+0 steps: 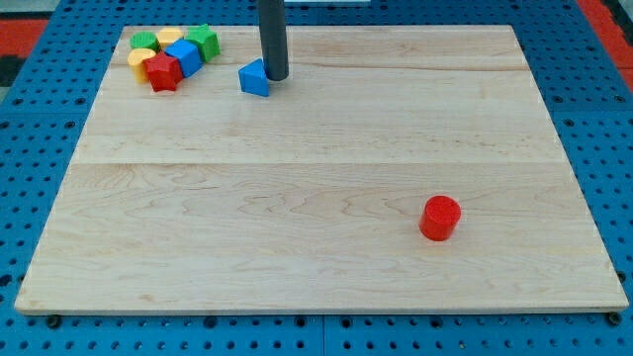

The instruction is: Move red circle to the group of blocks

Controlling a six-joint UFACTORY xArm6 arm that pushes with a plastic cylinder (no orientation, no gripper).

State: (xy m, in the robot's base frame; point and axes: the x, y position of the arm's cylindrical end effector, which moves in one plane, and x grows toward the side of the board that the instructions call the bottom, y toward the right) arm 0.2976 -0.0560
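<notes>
The red circle (439, 218) lies alone toward the view's bottom right of the wooden board (316, 158). The group of blocks sits at the view's top left: a red block (162, 72), a blue block (184, 55), a green block (204, 41), a second green block (144, 41), and two yellow blocks (168, 38) (139, 58). A blue triangular block (254, 78) lies apart, right of the group. My tip (276, 77) rests just at the right edge of that blue triangular block, far from the red circle.
The board lies on a blue perforated table (30, 148). A red strip (605, 25) shows at the view's top right corner.
</notes>
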